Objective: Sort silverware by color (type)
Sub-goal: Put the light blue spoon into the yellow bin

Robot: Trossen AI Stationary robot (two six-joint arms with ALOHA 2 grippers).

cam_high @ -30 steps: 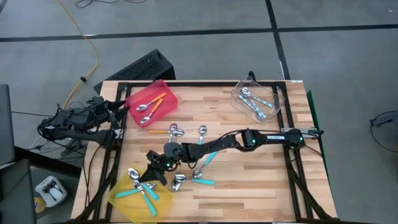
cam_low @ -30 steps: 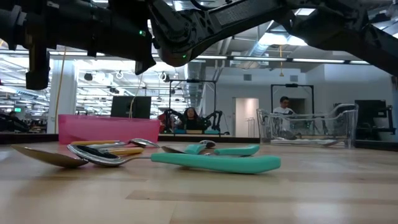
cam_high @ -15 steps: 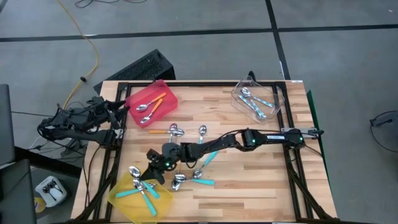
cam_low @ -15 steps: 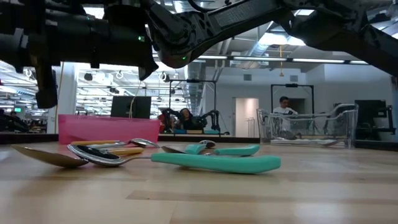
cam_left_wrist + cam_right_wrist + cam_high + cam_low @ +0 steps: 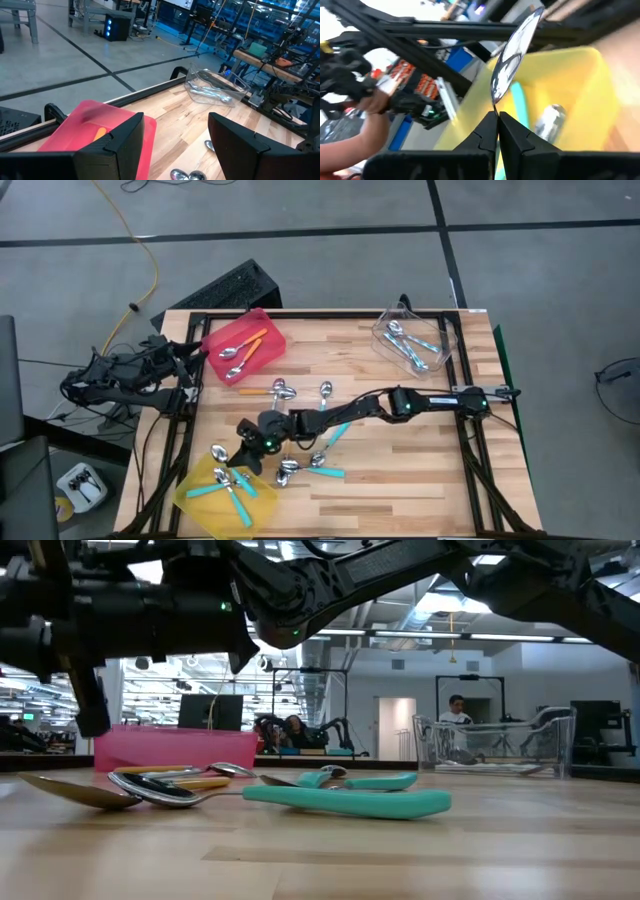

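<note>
My right gripper (image 5: 243, 458) reaches across the table to the yellow bin (image 5: 200, 498) at the near left corner and is shut on a spoon (image 5: 512, 50). Only that spoon's shiny bowl shows; its handle is hidden. The yellow bin holds teal-handled spoons (image 5: 232, 488). Orange-handled spoons (image 5: 245, 347) lie in the red bin (image 5: 262, 325), and light blue ones (image 5: 412, 345) in the clear bin (image 5: 445, 340). Several loose spoons (image 5: 325, 435) lie flat on the wood mid-table. My left gripper (image 5: 175, 150) waits open beside the red bin, over the table's left edge. My right gripper pinches the spoon between its two fingertips at the neck just behind the bowl (image 5: 495, 102). The bowl sticks out forward past the fingertips, lifted clear above the yellow bin. The fingers hide the handle.
A loose orange-handled spoon (image 5: 258, 391) lies near the red bin, and teal ones (image 5: 318, 471) lie close to my right arm's forearm. Bare wood lies toward the near right. A person's hand (image 5: 375, 107) shows beyond the table's left side, and people sit far off in the room.
My right gripper, still shut on the spoon, has come down and moved a little, over the yellow bin. It has sunk steadily. The loose spoons on the table have stayed put.
</note>
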